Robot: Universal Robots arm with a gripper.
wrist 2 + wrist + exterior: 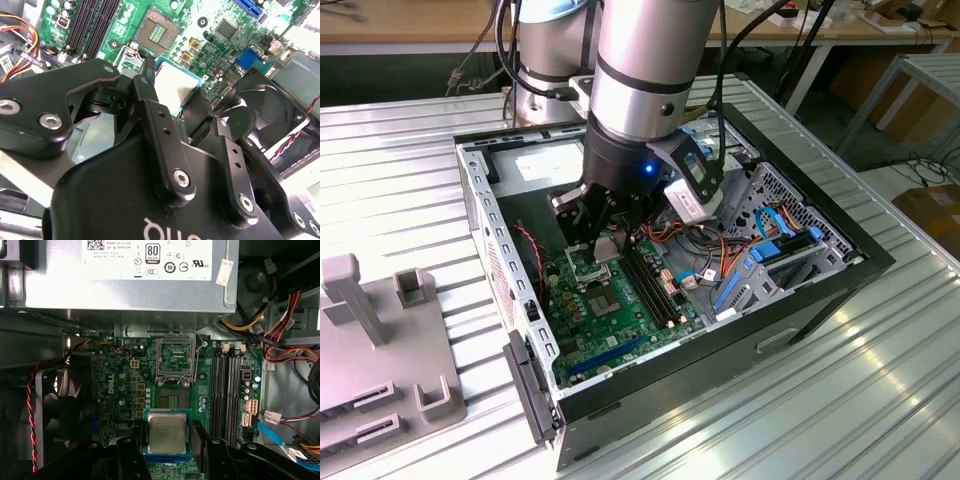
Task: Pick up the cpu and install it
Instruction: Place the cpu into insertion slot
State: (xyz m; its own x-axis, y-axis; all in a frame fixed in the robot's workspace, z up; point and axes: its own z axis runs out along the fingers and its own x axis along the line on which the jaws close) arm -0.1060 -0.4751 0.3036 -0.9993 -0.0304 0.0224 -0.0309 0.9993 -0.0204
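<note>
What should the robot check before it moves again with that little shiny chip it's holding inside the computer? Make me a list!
1. Grip: the gripper is shut on the cpu, with a finger on each side: ok.
2. Lid: the socket lid is flipped open: ok.
3. Room: the socket has nothing lying in it: ok.
4. Aim: whether the cpu is lined up over the socket: cannot tell. It is held clear of the socket, not seated.
5. Wires: the red and black wires lie away from the socket: ok.
</note>
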